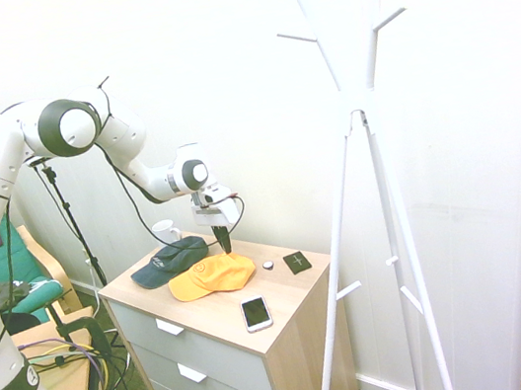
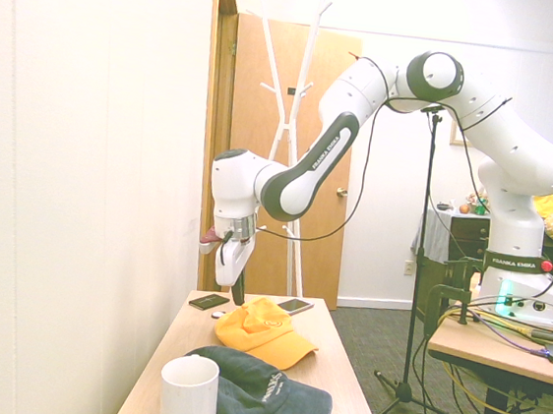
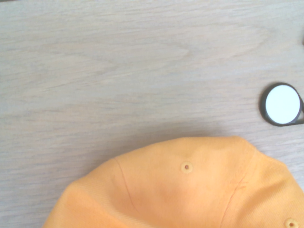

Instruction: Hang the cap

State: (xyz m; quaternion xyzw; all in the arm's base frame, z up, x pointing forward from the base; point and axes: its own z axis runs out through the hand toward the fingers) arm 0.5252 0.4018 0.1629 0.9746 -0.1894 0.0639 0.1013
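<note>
light wood drawer chest [image 1: 292,325], yellow-orange cap [image 1: 212,275] mid-top, dark navy cap [image 1: 170,261] beside it toward wall-side end with white mug [image 1: 166,233] at that corner, phone [image 1: 255,313] near front edge, small white disc [image 1: 268,265], dark square item [image 1: 297,262] by coat-rack end

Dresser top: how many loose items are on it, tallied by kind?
Caps: 2, the yellow-orange cap and the dark navy cap
Mugs: 1, white mug
Phones: 1, phone
Small round discs: 1, white disc
Dark flat squares: 1, dark square
Total: 6
</note>
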